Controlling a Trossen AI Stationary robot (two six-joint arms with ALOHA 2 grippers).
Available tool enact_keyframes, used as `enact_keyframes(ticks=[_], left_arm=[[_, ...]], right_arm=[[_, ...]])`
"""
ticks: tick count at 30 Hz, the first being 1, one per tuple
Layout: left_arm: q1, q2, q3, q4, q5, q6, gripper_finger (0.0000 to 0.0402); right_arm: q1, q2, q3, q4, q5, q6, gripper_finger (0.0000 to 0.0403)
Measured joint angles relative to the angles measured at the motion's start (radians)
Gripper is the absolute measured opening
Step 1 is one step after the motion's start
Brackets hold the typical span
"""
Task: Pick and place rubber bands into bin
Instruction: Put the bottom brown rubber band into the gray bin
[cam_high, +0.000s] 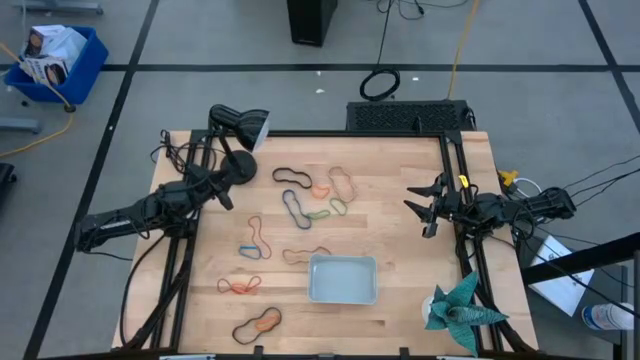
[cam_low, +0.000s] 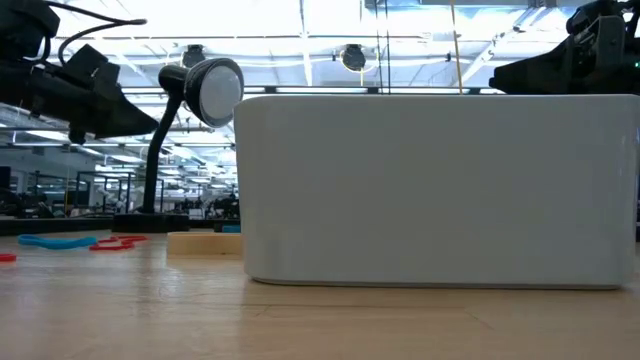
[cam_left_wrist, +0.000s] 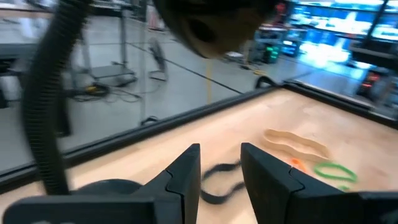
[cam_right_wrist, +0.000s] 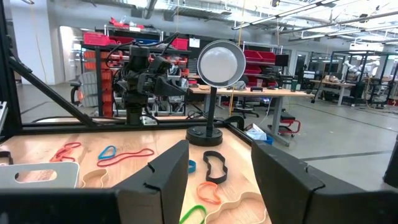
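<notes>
Several rubber bands lie flat on the wooden table: black (cam_high: 292, 178), orange (cam_high: 320, 188), tan (cam_high: 343, 181), green (cam_high: 327, 211), blue (cam_high: 251, 250), red (cam_high: 240, 287) and others. The pale bin (cam_high: 343, 279) stands near the front edge and fills the low view (cam_low: 440, 190). My left gripper (cam_high: 226, 197) is open and empty, above the table's left side next to the lamp base; its wrist view (cam_left_wrist: 221, 163) shows the black band (cam_left_wrist: 217, 180) ahead. My right gripper (cam_high: 418, 206) is open and empty, above the right side (cam_right_wrist: 219, 168).
A black desk lamp (cam_high: 240, 130) stands at the far left, its base (cam_high: 238, 167) close to my left gripper. A green folded-paper figure (cam_high: 460, 308) sits at the front right corner. Black frame rails run along the table's left and right sides.
</notes>
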Motion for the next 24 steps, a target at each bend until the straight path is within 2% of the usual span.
enact_keyframes(ticks=[11, 15, 20, 24], left_arm=[[0.0, 0.0, 0.0, 0.006, 0.367, -0.016, 0.012], [0.0, 0.0, -0.001, 0.097, 0.423, 0.008, 0.012], [-0.001, 0.015, -0.001, 0.256, 0.53, 0.07, 0.012], [-0.011, 0.1, -0.001, 0.288, 0.533, 0.113, 0.012]], right_arm=[[0.0, 0.0, 0.0, 0.0, 0.0, -0.049, 0.0169], [0.0, 0.0, 0.0, 0.0, 0.019, -0.055, 0.0169], [0.0, 0.0, 0.0, 0.0, 0.117, -0.056, 0.0169], [0.0, 0.0, 0.0, 0.0, 0.156, -0.056, 0.0169]])
